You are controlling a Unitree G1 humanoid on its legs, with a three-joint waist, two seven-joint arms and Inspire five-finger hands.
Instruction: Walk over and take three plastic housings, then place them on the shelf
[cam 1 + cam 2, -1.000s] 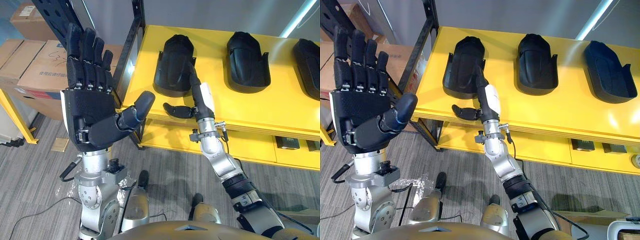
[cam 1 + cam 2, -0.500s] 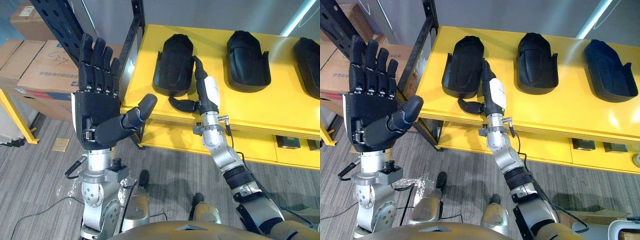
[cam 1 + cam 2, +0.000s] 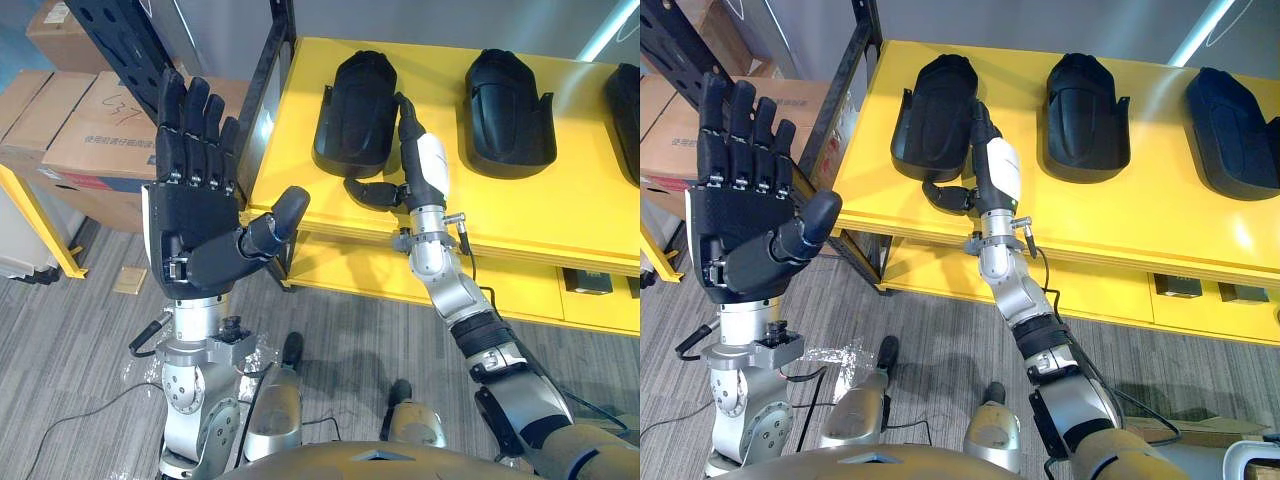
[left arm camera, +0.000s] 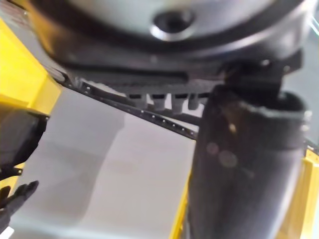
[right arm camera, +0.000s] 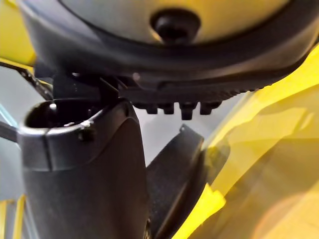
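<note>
on the yellow shelf (image 3: pixel 560 205), right hand (image 3: pixel 426 165) outstretched beside leftmost housing (image 3: pixel 352 110); left hand (image 3: pixel 195 228) splayed near cardboard boxes (image 3: pixel 88 140)

Three black plastic housings lie in a row on the yellow bench (image 3: pixel 1160 215), well apart, each with its rounded end toward the bench's back edge. The left housing (image 3: pixel 933 118) lies by the bench's left end. The middle housing (image 3: pixel 1087 115) lies mid-bench and the right housing (image 3: pixel 1237 130) lies further right.
</note>
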